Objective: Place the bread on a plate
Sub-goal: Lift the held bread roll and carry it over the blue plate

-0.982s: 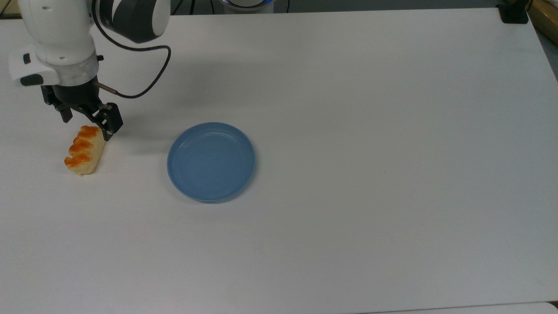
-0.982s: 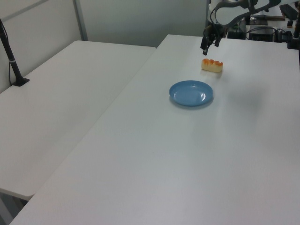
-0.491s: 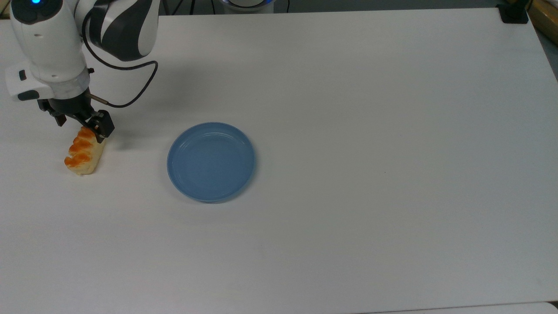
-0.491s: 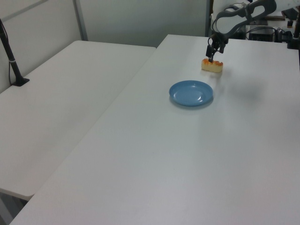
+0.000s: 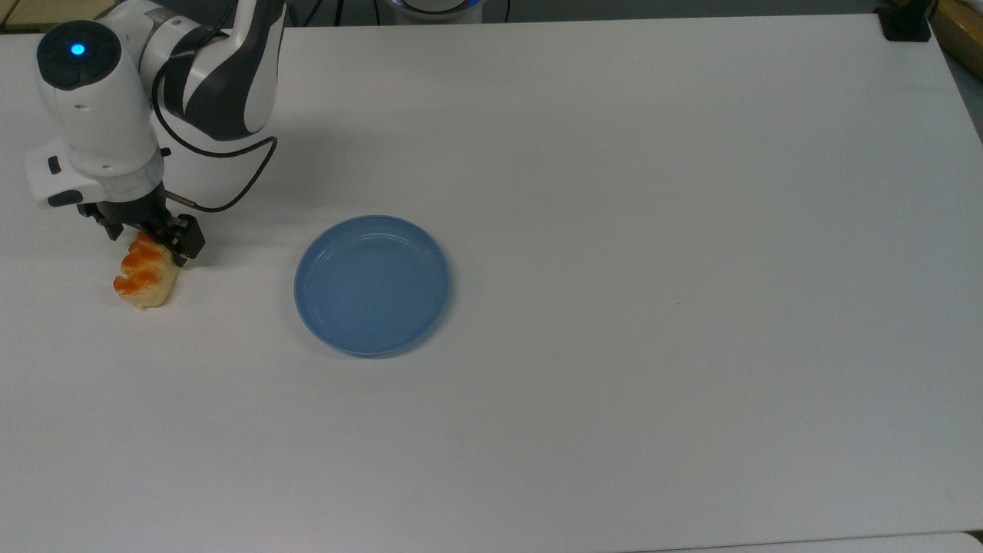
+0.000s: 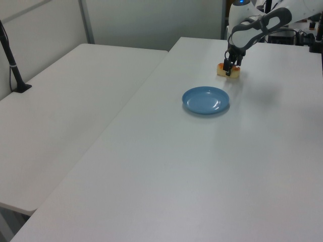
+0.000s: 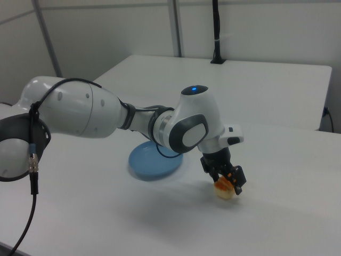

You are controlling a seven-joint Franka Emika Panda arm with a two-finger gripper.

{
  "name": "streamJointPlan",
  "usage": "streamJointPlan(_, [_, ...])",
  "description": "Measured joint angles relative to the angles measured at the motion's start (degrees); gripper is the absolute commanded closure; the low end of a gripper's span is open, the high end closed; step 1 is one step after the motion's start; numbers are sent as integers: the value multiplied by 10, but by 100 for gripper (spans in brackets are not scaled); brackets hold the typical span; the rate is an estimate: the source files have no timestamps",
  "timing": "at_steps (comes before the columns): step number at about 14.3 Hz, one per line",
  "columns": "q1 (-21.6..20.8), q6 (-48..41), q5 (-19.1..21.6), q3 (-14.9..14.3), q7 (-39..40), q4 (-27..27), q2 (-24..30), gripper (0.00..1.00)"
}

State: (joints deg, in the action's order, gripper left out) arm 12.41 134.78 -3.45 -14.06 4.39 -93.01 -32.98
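The bread (image 5: 146, 270), a small oblong pale-yellow bun with glossy orange-brown bumps on top, lies on the white matte table (image 5: 614, 230) near the top view's left edge, well apart from the round shallow light-blue plate (image 5: 372, 285) with its raised rim. The plate sits to the top view's right of the bun, with bare tabletop between them. Wide open surface spreads from the plate toward the top view's right and bottom edges; the bread itself has little margin to the top view's left edge. In the left view a second white table (image 6: 65, 101) stands beside this one with a narrow seam between.

The bun looks soft and lumpy, its sides pale and its bumps shiny. The plate is smooth, plain plastic-looking (slight sheen in the left view) and holds nothing.

The black two-finger gripper (image 5: 150, 234) on the white arm (image 5: 96, 115) is down over the upper end of the bread in the top view, fingers straddling it, one finger (image 5: 187, 240) at the bun's right side in the top view. In the right view the gripper (image 7: 226, 178) sits over the bun (image 7: 225, 188), jaws spread to either side and not yet clamped. The bread rests on the table, its lower end in the top view sticking out past the fingers. In the left view the gripper (image 6: 230, 67) covers only part of the bun (image 6: 222, 71). A black cable (image 5: 230, 184) loops off the wrist.
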Motion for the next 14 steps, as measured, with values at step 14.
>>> streamJointPlan(14, [-16,-31,23,3,10,25,106,72])
